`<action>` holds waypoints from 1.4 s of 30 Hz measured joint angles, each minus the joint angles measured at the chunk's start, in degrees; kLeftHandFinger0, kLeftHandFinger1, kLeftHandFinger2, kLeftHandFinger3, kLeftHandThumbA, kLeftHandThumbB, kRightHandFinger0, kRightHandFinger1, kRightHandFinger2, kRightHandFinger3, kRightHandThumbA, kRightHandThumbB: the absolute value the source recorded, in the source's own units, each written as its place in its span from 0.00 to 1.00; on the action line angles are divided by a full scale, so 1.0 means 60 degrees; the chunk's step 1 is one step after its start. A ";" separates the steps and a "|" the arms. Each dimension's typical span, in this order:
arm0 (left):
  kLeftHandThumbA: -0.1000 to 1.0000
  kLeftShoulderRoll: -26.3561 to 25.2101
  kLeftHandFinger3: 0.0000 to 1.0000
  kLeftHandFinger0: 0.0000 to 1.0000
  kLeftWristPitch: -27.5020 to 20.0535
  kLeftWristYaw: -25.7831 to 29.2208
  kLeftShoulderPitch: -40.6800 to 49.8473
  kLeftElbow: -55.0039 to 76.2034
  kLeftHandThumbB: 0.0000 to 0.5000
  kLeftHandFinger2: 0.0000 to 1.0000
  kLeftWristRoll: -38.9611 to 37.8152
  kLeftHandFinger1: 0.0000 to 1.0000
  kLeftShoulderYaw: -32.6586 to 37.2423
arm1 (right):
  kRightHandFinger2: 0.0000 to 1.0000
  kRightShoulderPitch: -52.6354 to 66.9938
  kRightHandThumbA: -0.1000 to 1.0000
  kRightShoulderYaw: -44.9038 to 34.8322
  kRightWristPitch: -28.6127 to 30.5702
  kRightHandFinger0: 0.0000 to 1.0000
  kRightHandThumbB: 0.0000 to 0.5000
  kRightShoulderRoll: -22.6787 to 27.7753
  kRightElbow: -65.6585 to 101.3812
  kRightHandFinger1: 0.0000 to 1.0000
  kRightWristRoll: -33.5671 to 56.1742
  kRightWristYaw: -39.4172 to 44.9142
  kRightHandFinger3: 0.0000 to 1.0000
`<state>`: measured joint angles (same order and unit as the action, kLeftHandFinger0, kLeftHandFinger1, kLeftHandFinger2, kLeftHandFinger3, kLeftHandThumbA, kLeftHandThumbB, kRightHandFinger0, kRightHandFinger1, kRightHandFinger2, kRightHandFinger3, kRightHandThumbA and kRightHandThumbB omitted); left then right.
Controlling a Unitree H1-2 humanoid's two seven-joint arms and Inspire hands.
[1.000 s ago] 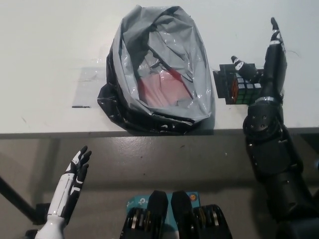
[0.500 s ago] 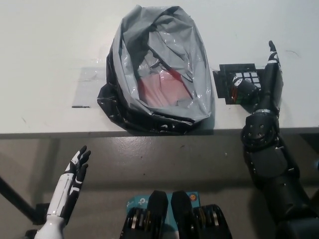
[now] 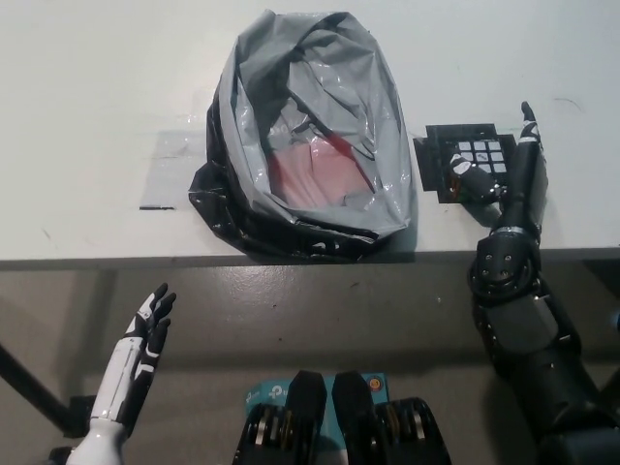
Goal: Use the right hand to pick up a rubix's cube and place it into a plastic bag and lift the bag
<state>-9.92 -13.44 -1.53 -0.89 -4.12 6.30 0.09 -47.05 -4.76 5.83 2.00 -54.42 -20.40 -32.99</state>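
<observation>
Our right hand has drawn closer to the rubix's cube; it is still open, not clenched yet.

The plastic bag is lying open-mouthed at the surface's near edge. The rubix's cube is sitting just beside the bag's right wall. The surface's left and far areas are lying open.

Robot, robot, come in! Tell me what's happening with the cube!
Right hand open above cube, no grip yet. Left hand open, resting low. Bag open beside cube, flat black piece between.
</observation>
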 measured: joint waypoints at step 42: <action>1.00 0.0001 1.00 1.00 0.0000 -0.0001 -0.0031 0.0000 0.43 1.00 -0.0010 1.00 -0.0098 | 1.00 0.1054 0.95 0.0638 -0.0592 1.00 0.86 -0.0222 0.2383 1.00 0.0211 0.0497 1.00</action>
<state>-9.91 -13.44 -1.53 -1.07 -4.13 6.24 -0.50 -40.73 -0.94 2.28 0.67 -40.12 -19.13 -30.01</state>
